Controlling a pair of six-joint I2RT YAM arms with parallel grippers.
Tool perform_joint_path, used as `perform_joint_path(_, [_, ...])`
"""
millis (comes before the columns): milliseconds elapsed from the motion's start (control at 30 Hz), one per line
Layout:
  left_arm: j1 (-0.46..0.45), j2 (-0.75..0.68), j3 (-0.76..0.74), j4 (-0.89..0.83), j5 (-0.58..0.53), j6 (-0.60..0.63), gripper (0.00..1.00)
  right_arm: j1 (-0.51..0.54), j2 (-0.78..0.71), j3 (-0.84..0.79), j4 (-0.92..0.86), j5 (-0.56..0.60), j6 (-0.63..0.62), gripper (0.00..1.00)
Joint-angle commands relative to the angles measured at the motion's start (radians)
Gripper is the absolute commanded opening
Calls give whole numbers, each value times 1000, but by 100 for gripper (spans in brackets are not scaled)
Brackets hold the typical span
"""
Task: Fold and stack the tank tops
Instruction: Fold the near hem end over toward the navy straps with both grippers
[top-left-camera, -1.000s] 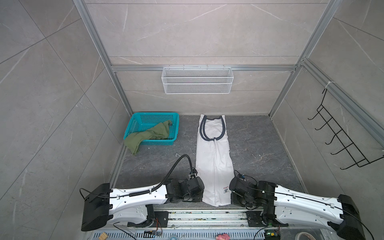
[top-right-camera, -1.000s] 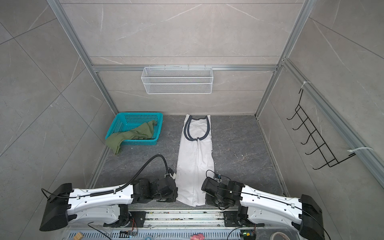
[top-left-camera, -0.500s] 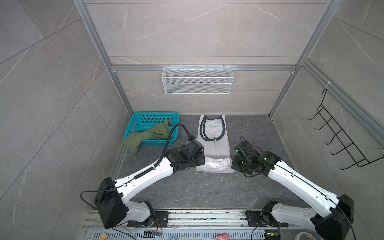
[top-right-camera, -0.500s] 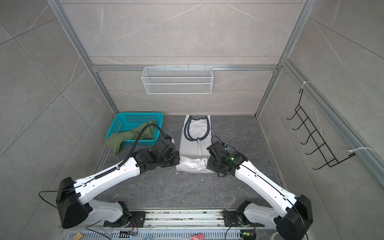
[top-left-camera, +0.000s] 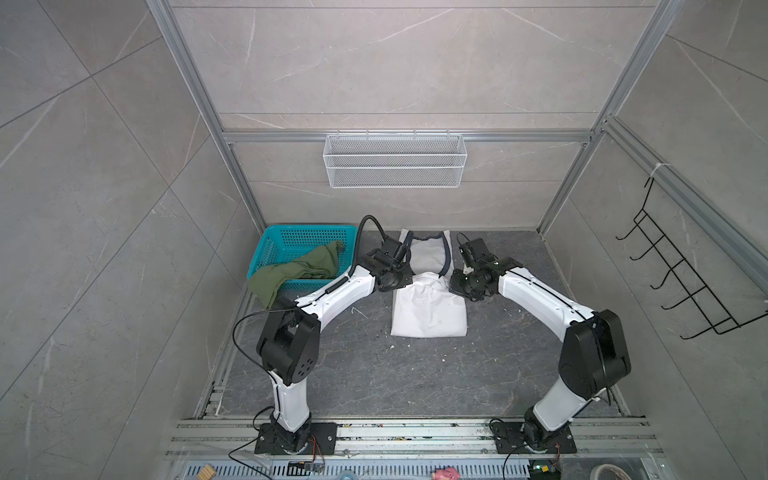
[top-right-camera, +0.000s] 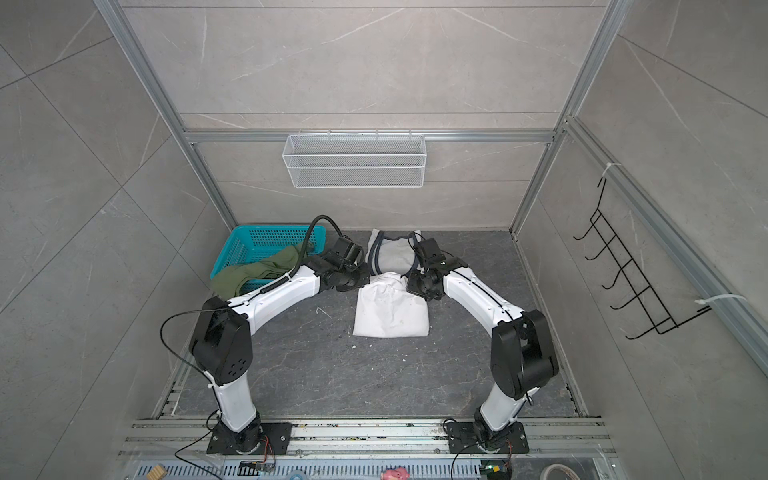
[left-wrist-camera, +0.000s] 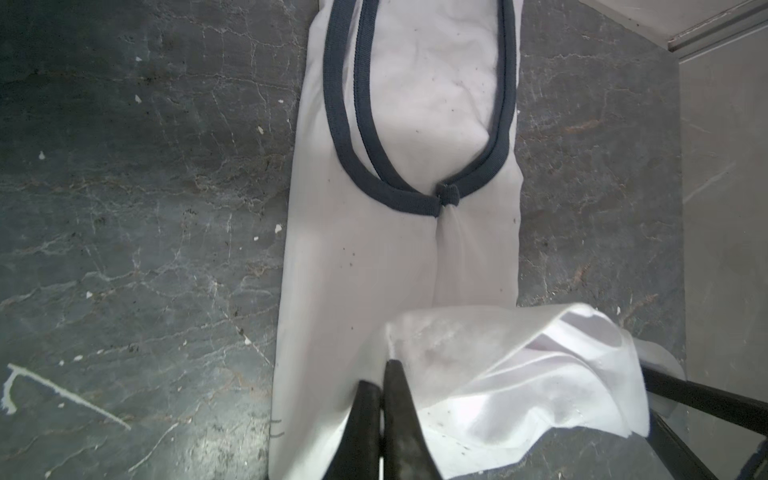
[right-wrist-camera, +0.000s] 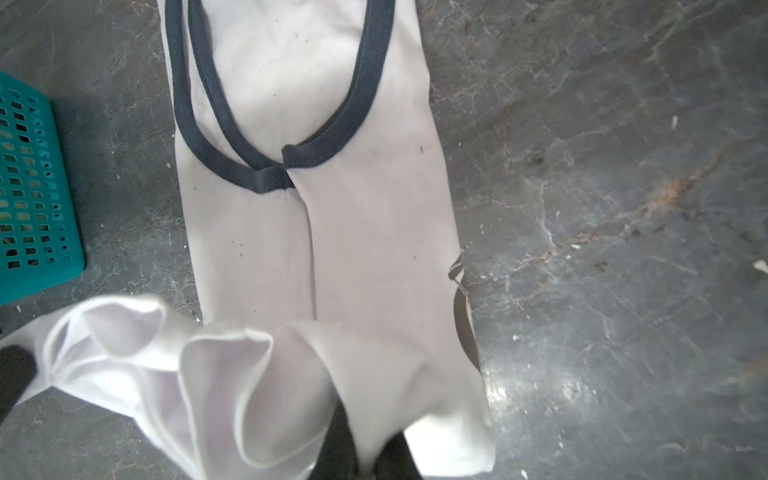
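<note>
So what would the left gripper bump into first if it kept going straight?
Probably the white top: the left gripper, shut on its hem, points at the flat part with navy trim; depth is unclear.

The white sleeveless cloth tank top with navy trim (right-wrist-camera: 332, 232) lies lengthwise on the dark grey veined stone counter (right-wrist-camera: 602, 208). Its hem end is raised and bunched, pinched between the black jaws of the right gripper (right-wrist-camera: 365, 451). A teal perforated plastic basket (right-wrist-camera: 33, 187) stands near the top, not touching it.
</note>
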Motion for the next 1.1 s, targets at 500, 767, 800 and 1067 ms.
perform_joint_path(500, [69,290,280,-11,-8,50,0,-64,265,175,48,-10,-35,13])
perform_joint_path(767, [82,338,334,-60,-1,62,21,-71,313,247,-11,3,-59,50])
perform_joint_path(800, [81,327,338,-83,-13,61,27,-71,305,249,-24,9,-63,59])
perform_joint_path(1067, [80,71,191,-153,-75,97,59,-73,70,84,-60,25,-74,76])
